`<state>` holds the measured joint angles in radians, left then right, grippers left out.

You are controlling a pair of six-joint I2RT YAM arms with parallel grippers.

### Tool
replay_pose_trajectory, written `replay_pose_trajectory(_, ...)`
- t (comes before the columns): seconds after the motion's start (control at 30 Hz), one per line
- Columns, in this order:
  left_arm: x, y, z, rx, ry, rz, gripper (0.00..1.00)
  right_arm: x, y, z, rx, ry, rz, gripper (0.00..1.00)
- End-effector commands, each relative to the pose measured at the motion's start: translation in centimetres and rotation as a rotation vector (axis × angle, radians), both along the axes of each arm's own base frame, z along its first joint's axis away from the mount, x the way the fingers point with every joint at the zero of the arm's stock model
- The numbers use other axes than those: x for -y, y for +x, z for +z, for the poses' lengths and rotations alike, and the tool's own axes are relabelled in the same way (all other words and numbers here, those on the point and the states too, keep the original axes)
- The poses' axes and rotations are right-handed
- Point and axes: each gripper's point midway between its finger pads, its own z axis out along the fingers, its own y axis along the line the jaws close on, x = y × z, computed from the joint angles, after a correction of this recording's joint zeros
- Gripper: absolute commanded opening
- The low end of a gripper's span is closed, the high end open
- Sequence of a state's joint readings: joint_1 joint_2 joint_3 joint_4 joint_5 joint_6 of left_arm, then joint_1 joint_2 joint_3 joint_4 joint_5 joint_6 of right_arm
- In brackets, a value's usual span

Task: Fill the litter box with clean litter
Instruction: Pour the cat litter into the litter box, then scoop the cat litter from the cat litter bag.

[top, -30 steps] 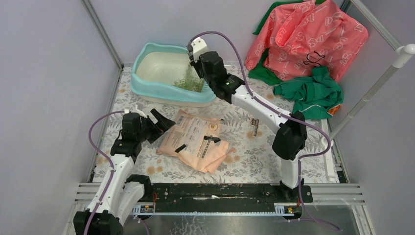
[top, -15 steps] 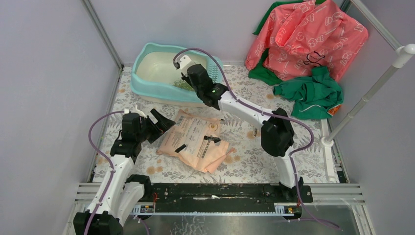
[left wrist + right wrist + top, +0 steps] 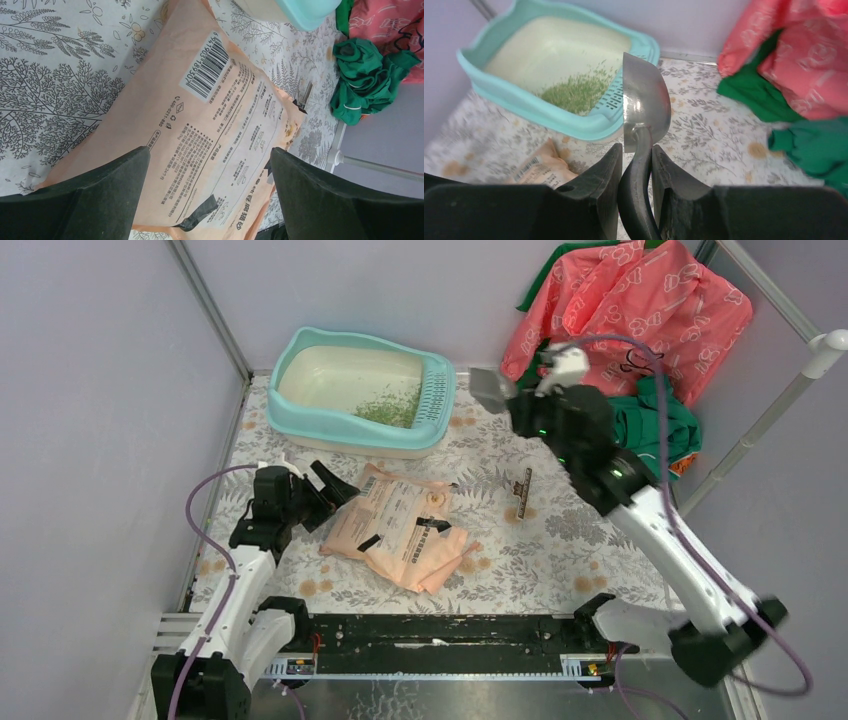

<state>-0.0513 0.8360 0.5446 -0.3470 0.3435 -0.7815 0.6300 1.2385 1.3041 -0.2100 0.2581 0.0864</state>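
Note:
The light-teal litter box [image 3: 300, 420] stands at the back left, with a small heap of green litter [image 3: 388, 408] by its grille end. It also shows in the right wrist view [image 3: 574, 125], with the litter [image 3: 574, 94] inside. My right gripper [image 3: 525, 405] is shut on the dark handle of a grey metal scoop [image 3: 644, 100]. It holds the scoop in the air to the right of the box, and the bowl looks empty. My left gripper [image 3: 325, 485] is open, its jaws wide just above the left end of the peach paper bag [image 3: 215, 115].
A pink printed cloth [image 3: 630, 310] and green cloth [image 3: 650, 430] lie piled at the back right. A small dark strip [image 3: 523, 492] lies on the patterned table right of the bag. A white pole [image 3: 760, 430] leans along the right side.
My right arm has swung out of the litter box and to the right, carrying the scoop. The litter heap stays in the box. The left arm has not moved.

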Motion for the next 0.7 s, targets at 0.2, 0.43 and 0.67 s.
replay_pose_trajectory(0.2, -0.2, 4.0, 2.5, 0.103, 0.022, 0.000, 0.99, 3.5, -9.0, -5.0, -0.358, 0.345, 0.073, 0.00)
replay_pose_trajectory(0.43, -0.5, 4.3, 2.6, 0.103, 0.040, 0.009, 0.99, 3.9, -11.3, -9.7, -0.470, 0.395, 0.078, 0.00)
replay_pose_trajectory(0.67, -1.0, 4.4, 1.8, 0.087, 0.058, 0.033, 0.99, 2.3, -11.8, -12.5, -0.541, 0.454, 0.134, 0.00)
